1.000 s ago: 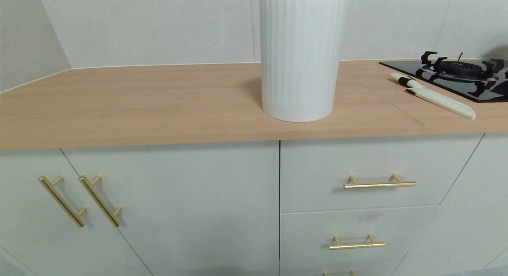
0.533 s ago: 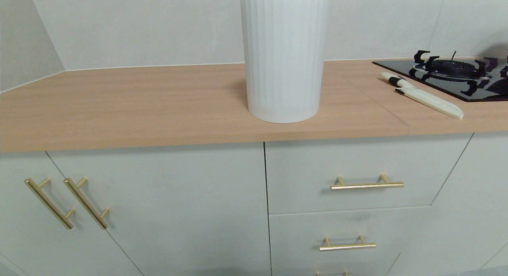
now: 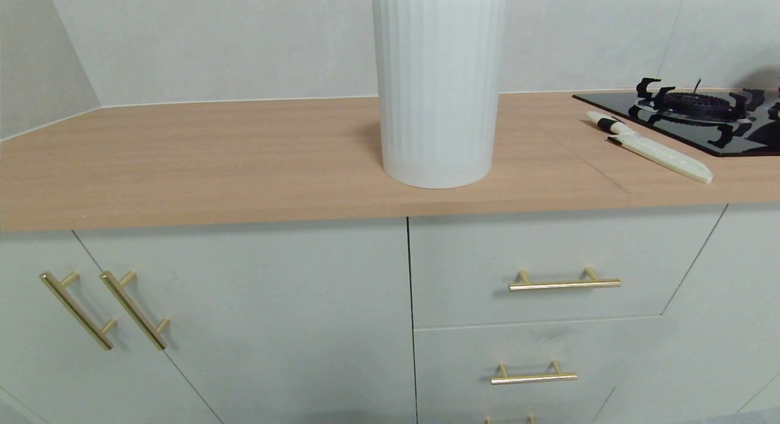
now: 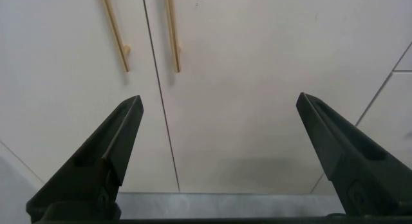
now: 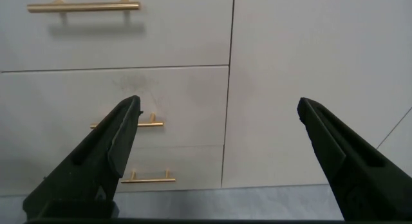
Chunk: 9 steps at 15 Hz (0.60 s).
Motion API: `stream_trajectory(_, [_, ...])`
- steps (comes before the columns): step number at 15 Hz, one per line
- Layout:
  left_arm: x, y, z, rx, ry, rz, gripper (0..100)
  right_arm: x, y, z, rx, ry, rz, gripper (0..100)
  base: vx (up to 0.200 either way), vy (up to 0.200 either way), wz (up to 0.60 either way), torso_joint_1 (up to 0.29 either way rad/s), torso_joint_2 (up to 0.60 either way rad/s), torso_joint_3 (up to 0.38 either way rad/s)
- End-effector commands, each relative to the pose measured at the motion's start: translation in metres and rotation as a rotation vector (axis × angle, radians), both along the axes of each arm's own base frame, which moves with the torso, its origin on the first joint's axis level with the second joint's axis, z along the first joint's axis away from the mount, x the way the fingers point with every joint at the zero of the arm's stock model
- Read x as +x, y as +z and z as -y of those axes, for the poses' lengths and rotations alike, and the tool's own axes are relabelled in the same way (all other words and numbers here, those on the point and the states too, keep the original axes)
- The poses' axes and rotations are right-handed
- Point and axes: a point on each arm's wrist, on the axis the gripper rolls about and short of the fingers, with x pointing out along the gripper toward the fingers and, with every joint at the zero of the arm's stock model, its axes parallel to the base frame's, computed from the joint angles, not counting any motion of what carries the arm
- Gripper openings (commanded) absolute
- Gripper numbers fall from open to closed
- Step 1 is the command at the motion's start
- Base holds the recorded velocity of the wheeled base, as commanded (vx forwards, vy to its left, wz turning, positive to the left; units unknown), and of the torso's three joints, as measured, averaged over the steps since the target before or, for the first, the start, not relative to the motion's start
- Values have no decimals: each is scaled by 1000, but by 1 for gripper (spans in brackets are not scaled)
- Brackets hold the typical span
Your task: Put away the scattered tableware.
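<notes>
Lying beside the hob [image 3: 682, 124], the knife [image 3: 649, 147] has not moved.

Soft even light, faint shadow beside container [image 3: 436, 89].

The left gripper [image 4: 219, 100] has its two dark fingers [image 4: 96, 166] spread wide apart, tips level with one another. The right gripper [image 5: 219, 102] is in a matching pose, fingers [image 5: 96, 166] likewise spread wide, each tapering to a narrow tip.
</notes>
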Motion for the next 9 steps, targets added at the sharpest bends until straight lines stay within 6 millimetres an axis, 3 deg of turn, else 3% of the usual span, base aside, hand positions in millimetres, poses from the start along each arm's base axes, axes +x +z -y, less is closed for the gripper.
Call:
stream_trajectory(1, [0,0,0,0,0,0,100,0,0,0,0,1,-1,100,0,-200,0,7,-2,2])
stream_trajectory(3, [0,0,0,0,0,0,100,0,0,0,0,1,-1,100,0,-200,0,2,2,5])
stream_trajectory(9, [0,0,0,0,0,2,100,0,0,0,0,1,-1,100,0,0,0,0,0,0])
